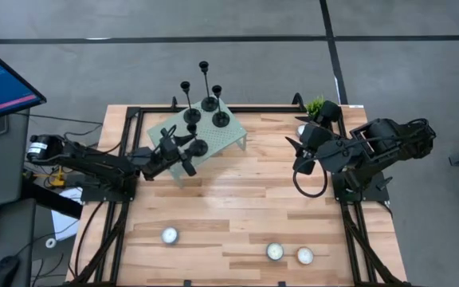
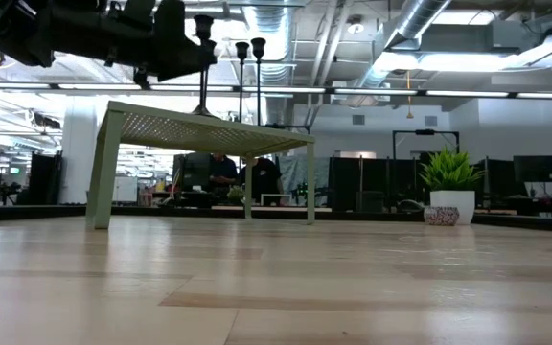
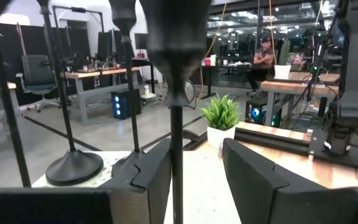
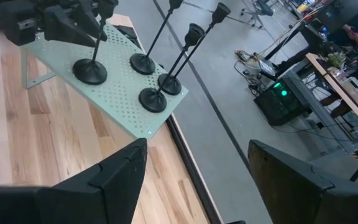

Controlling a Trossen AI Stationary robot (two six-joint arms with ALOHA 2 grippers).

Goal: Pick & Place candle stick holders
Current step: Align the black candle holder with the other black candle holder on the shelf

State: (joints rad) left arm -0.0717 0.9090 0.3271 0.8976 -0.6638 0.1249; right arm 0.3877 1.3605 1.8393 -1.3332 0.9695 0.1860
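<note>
Several black candle stick holders stand by their disc bases on the pale green perforated stand [image 1: 228, 137] at the table's far left. The nearest holder [image 1: 198, 147] has its thin stem [image 3: 176, 155] between the fingers of my open left gripper [image 3: 194, 177], which reaches in level from the table's left side. The right wrist view shows the same holder's base [image 4: 90, 70] flat on the stand. The other holders [image 4: 143, 62] [image 4: 153, 99] stand farther back. My right gripper [image 1: 297, 155] hangs open and holds nothing, above the table's far right. My left gripper's fingers stand on either side of the nearest holder's stem, part way up it, and lie across it. The stem runs close along the inner edge of one finger [image 3: 148, 174]; whether it touches that finger I cannot tell. The other finger is plainly clear of it.
Three tealight candles [image 1: 170, 235] [image 1: 274, 252] [image 1: 304, 256] lie near the table's front edge. A small potted plant [image 1: 315, 105] stands at the far right corner. Bare wood lies between the stand and the candles. Black frame rails [image 1: 110, 215] run along the table's sides.
</note>
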